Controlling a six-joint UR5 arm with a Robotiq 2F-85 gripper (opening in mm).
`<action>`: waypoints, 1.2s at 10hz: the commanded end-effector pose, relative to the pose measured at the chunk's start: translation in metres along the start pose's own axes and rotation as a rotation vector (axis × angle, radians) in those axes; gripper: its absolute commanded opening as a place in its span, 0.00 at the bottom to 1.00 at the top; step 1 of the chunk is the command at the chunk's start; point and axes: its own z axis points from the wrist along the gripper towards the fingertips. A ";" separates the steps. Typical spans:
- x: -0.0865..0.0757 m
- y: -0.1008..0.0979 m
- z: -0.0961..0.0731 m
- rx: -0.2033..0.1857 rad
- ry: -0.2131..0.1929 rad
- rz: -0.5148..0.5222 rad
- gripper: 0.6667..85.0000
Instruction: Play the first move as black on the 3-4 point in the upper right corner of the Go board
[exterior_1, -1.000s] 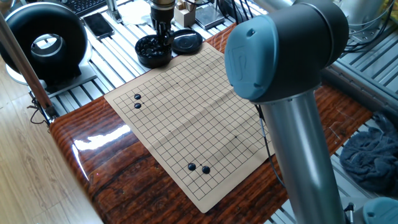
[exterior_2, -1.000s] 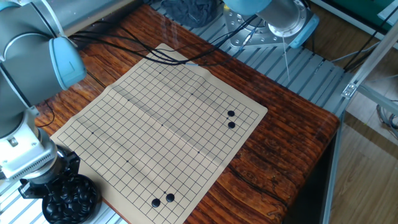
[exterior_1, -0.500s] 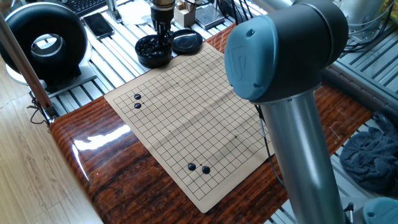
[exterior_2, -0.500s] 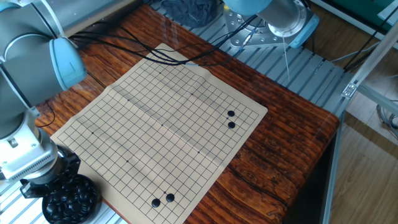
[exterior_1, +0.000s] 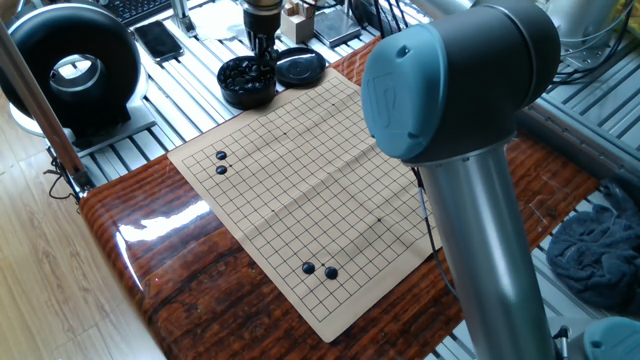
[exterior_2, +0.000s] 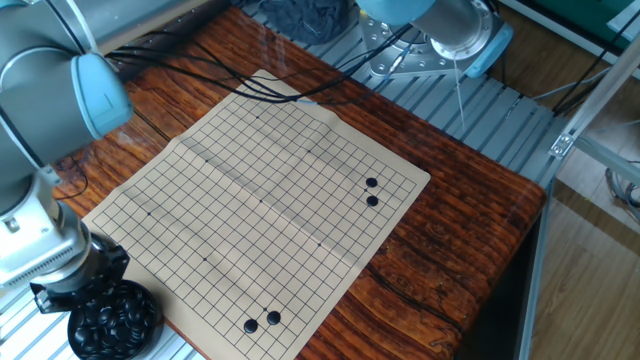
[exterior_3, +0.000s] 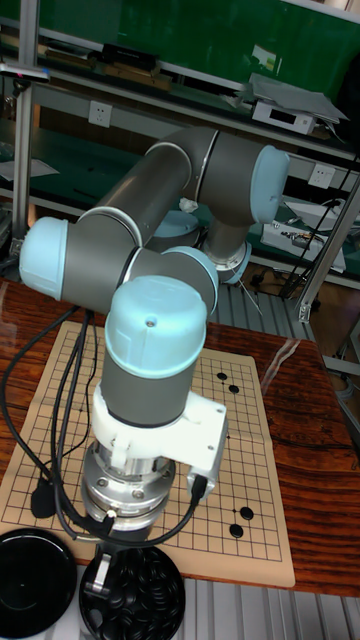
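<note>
- The end effector (exterior_1: 262, 62) is down in the round black bowl (exterior_1: 247, 82) of glossy black stones (exterior_2: 112, 317). Can't tell if its fingers are apart or pinched on a stone; the wrist blocks it in two views and it's too small in the third.
- Right beside it sits the bowl's black lid (exterior_1: 300, 67), flat on the slatted metal.
- The Go board (exterior_2: 255, 200) is a thin tan sheet with a fine black grid, lying on the shiny reddish wood tabletop (exterior_2: 440, 250), starting just past the bowl.
- Two pairs of black stones already sit in separate corners (exterior_1: 221, 162) (exterior_1: 319, 270); the rest of the grid is open.
- The arm's grey elbow with its blue cap (exterior_1: 440, 90) hides one board edge.
- Black cables (exterior_2: 200, 75) trail over the far corner.
</note>
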 end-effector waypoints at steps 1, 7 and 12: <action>0.001 0.002 -0.012 -0.008 -0.012 0.056 0.13; -0.004 -0.002 -0.017 -0.016 -0.061 0.344 0.09; -0.009 -0.002 -0.018 -0.027 -0.063 0.588 0.11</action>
